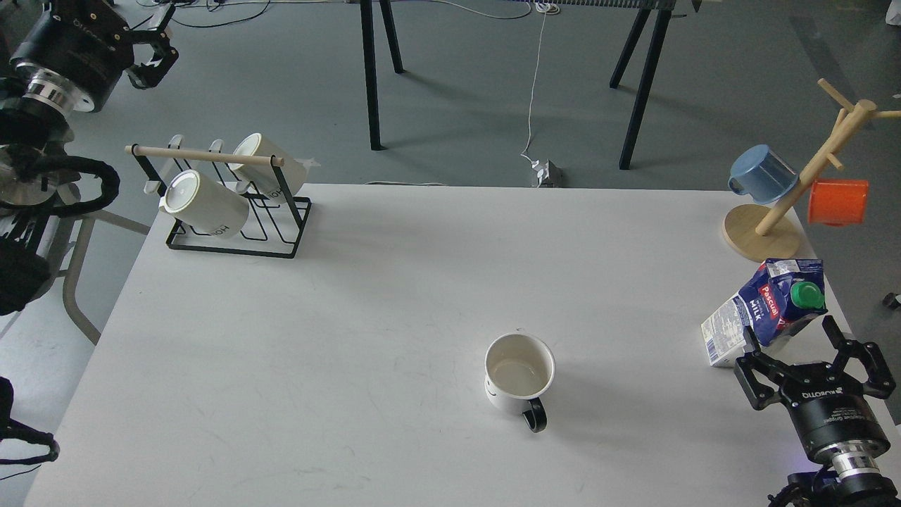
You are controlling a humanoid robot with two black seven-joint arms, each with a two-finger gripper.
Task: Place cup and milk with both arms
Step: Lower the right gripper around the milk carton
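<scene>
Two task items are on the white counter [281, 338], and neither is held. The step in hand, as judged, is the right arm's approach to the small gable-top carton of milk [764, 310], dark blue and white with a red band and a green screw cap. It stands upright at the right edge of the counter.

Right tool [794, 341]: fingers spread wide, empty, directly on the near side of the carton. One finger appears to overlap the carton's lower corner; contact cannot be confirmed from this angle.

To do this well, the tool should advance so the fingers straddle the carton's flat sides below the cap, then close squarely. An upright carton may tip if nudged.

The squat white ceramic cup with black handle [519, 370] stands upright, mouth up, near the counter's centre, handle towards the near edge, well left of the right tool.

Left tool [151, 60]: far left, off the counter, apparently open and empty, well apart from the cup.
</scene>
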